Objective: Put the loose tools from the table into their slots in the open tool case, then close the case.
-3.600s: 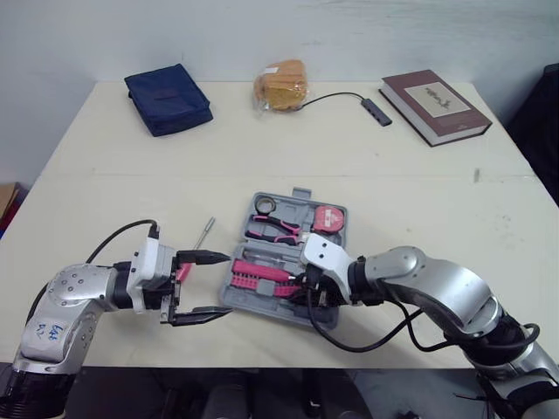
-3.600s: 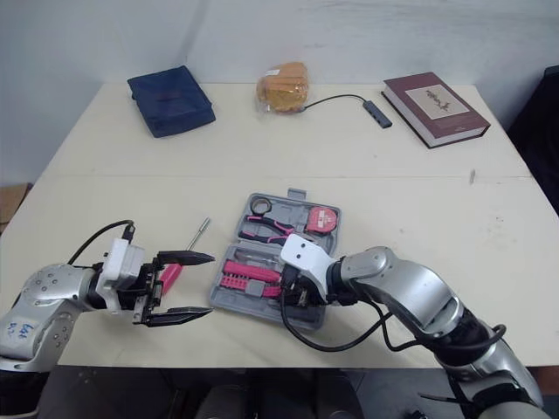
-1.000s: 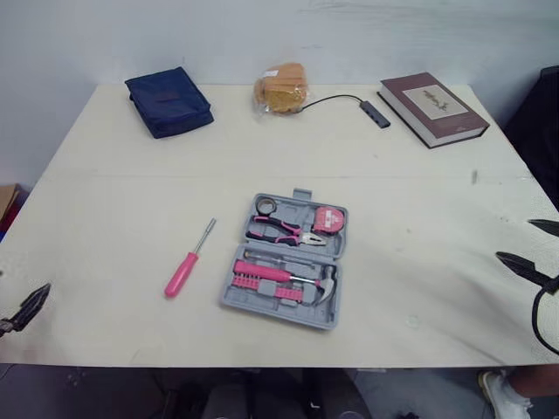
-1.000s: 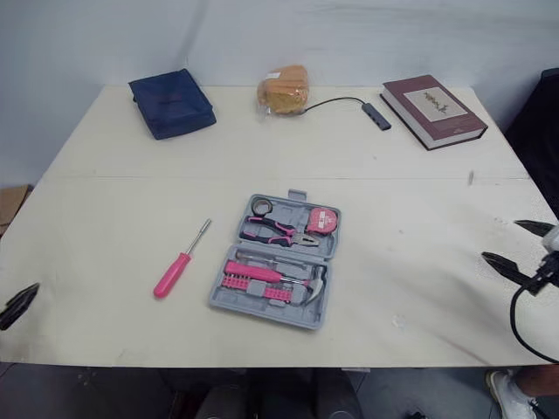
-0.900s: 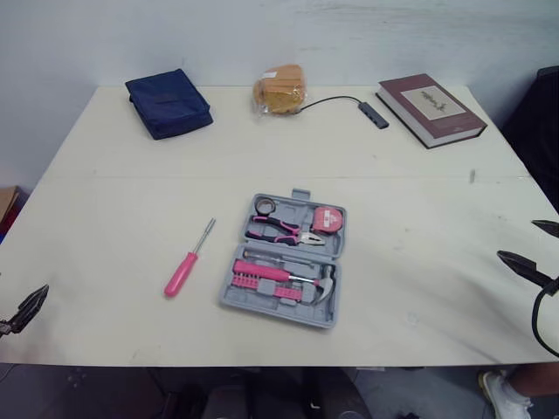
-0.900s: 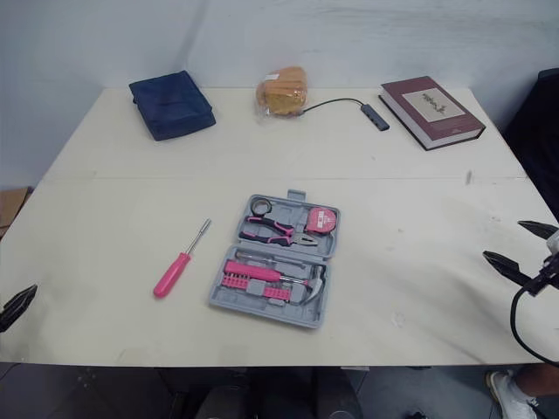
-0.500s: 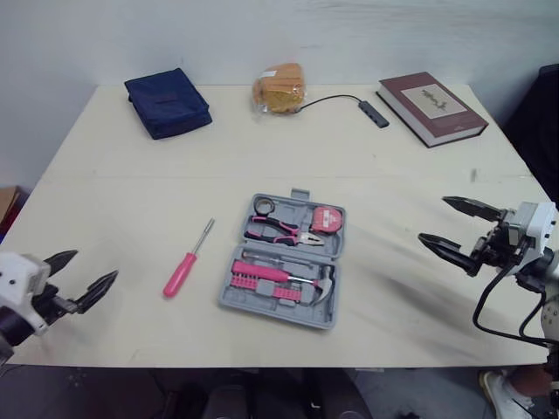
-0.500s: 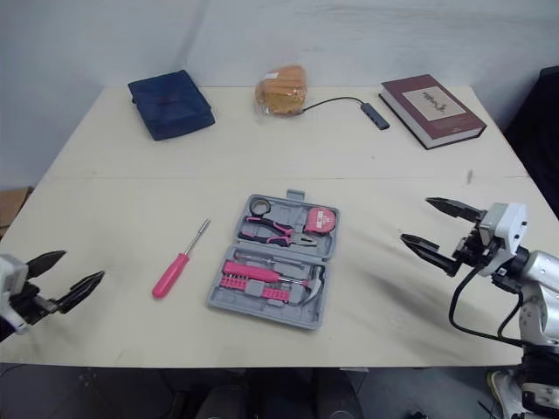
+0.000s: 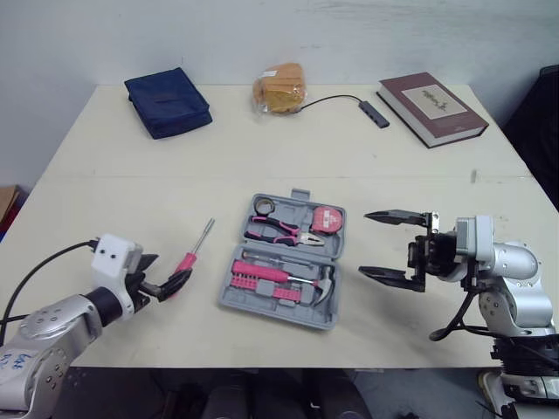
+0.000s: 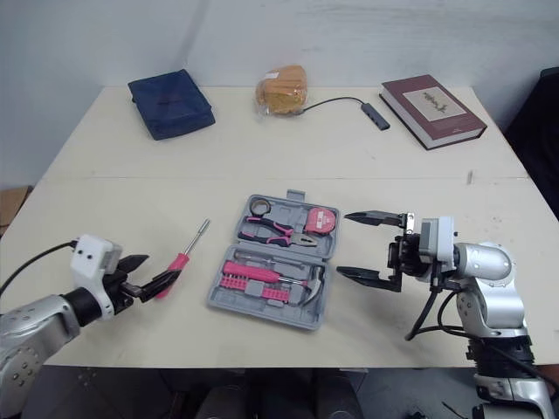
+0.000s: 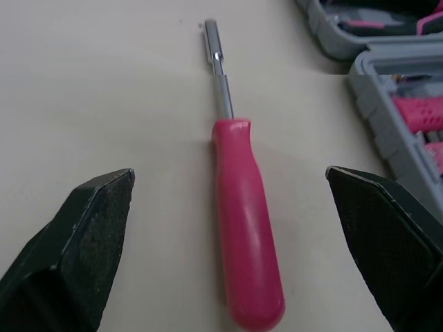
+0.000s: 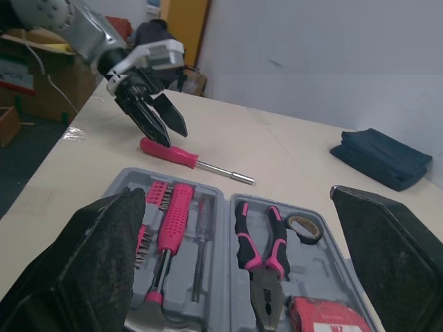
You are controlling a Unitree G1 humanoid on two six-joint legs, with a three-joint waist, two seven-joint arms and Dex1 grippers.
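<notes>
The screwdriver (image 9: 185, 260) is lying loose just left of the open tool case (image 9: 262, 307), with the left gripper (image 9: 166, 272) hovering at its handle, fingers apart. The right gripper (image 9: 364, 243) is hovering right of the case, fingers spread.

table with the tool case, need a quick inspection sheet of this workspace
Surface: cream table.
Job's things: grey tool case open, with pliers, tape measure and hammer in slots; pink screwdriver loose on the table to its left.
Clutter: blue pouch, bagged bread, book along the far edge.
Grippers: left tool open, straddling the screwdriver handle; right tool open, right of the case.
Cables: black lead to a small hub.
Surroundings: pale wall.
</notes>
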